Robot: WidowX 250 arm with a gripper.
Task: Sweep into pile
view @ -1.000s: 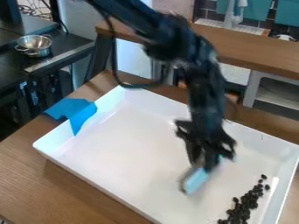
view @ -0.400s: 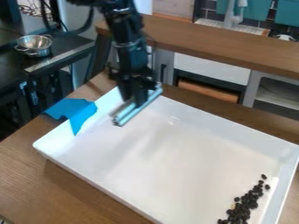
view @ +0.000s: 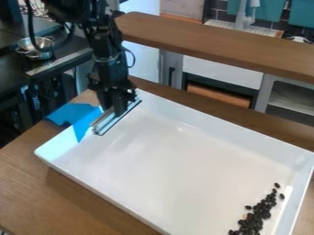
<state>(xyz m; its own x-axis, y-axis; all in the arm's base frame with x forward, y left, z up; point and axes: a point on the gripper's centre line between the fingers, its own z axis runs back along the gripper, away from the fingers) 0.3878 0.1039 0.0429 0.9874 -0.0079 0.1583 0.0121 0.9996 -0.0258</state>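
Blue tape (view: 78, 118) lies over the left rim of the white tray (view: 159, 170). Just right of it, the arm (view: 108, 57) hangs nearly upright from the upper left, its gripper (view: 116, 109) pointing down, clamped on a slanting metal bar (view: 109, 124) at the tray's far left corner. Dark beans (view: 256, 216) lie in a ragged strip inside the near right.

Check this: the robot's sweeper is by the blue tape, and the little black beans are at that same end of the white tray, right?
Not quite: the camera view shows the black beans at the opposite end of the white tray. The sweeper is by the blue tape.
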